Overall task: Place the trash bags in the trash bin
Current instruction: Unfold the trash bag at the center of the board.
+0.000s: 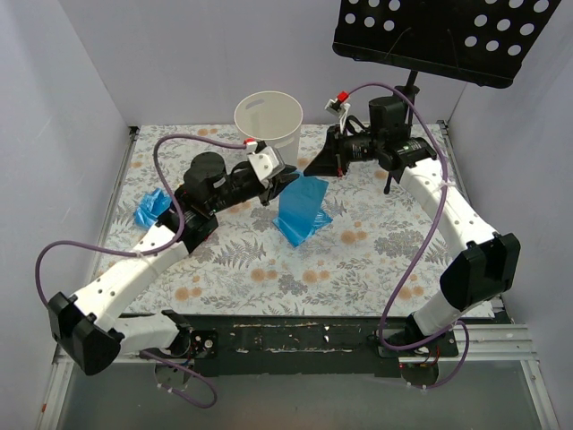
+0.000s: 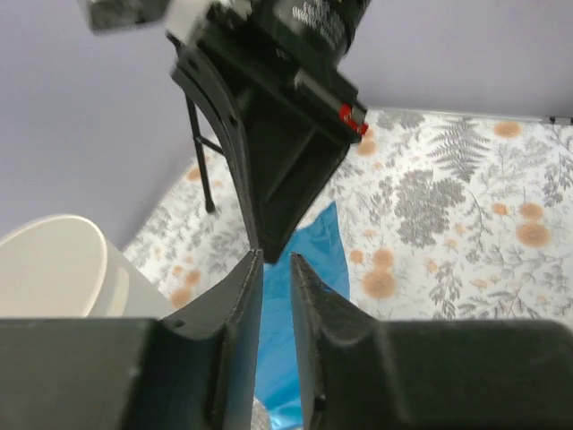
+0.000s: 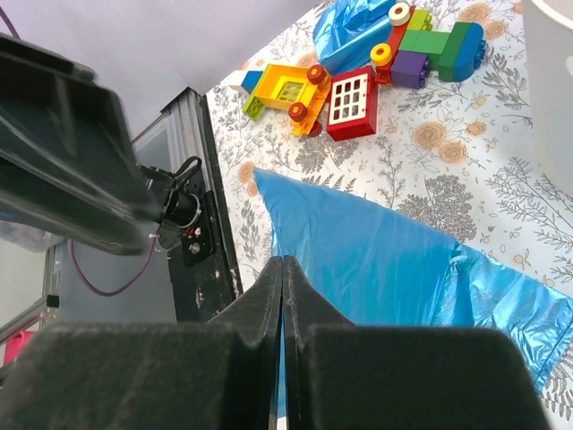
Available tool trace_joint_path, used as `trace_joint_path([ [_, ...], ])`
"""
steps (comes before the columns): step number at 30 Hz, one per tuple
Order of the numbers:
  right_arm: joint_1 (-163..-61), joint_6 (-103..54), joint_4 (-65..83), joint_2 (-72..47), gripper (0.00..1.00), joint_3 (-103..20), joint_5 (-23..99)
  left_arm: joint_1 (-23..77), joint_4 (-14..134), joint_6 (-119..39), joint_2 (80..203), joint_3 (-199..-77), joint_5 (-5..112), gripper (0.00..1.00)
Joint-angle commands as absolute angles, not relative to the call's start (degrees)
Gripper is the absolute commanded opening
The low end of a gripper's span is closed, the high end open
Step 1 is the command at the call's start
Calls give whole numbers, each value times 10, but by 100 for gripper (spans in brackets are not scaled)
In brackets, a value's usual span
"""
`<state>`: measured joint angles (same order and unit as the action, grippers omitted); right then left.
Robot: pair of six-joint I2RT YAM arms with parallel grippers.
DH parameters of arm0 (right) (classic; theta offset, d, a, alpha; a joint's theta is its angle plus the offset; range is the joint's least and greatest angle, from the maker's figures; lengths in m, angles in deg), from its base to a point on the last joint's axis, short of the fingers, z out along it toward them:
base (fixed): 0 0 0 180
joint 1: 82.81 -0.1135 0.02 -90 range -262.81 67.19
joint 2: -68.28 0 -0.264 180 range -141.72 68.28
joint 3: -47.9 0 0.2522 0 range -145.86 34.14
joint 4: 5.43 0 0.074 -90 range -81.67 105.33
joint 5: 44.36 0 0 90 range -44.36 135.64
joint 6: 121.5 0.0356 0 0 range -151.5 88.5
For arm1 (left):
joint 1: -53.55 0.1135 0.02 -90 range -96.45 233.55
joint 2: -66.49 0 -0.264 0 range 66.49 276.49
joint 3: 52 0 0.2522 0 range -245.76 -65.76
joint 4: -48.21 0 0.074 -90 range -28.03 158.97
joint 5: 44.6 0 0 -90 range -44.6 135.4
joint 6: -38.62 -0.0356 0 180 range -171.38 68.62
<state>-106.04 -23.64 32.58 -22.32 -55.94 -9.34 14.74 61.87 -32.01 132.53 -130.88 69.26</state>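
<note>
A blue trash bag hangs as a sheet in mid-table, its lower end on the floral cloth. My right gripper is shut on its top edge; the wrist view shows the fingers pressed together with blue film at the pinch. My left gripper is beside it at the bag's upper left; its jaws stand a narrow gap apart, with blue film seen through the gap. The cream trash bin stands upright just behind both grippers, and also shows in the left wrist view.
A second crumpled blue bag lies at the left edge, next to multicoloured toy blocks. A black perforated music stand overhangs the back right, its pole well to the right of the bin. White walls enclose the table.
</note>
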Motion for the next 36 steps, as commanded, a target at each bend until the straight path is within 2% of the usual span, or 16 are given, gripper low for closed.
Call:
trace_joint_path([
  [1,-1052,-217,295,-207,1,-568,-86,145,651,-245,1350,-1325,723,10],
  [3,-1047,-211,290,-207,1,-570,-85,144,652,-245,1357,-1327,727,5],
  [9,-1036,-195,276,-210,1,-568,-81,145,653,-256,1382,-1333,719,7],
  [10,-1036,-192,274,-211,1,-567,-81,145,653,-259,1385,-1333,718,10],
  [11,-1036,-190,272,-211,1,-567,-83,145,653,-261,1390,-1335,714,17],
  [12,-1036,-188,271,-211,1,-567,-86,144,653,-259,1399,-1336,711,29],
  [16,-1036,-185,269,-211,1,-564,-88,144,648,-248,1425,-1348,710,43],
  [26,-1036,-183,270,-205,1,-552,-90,137,604,-240,1462,-1363,662,45],
  [36,-1036,-186,269,-195,1,-536,-89,137,596,-246,1463,-1363,650,41],
])
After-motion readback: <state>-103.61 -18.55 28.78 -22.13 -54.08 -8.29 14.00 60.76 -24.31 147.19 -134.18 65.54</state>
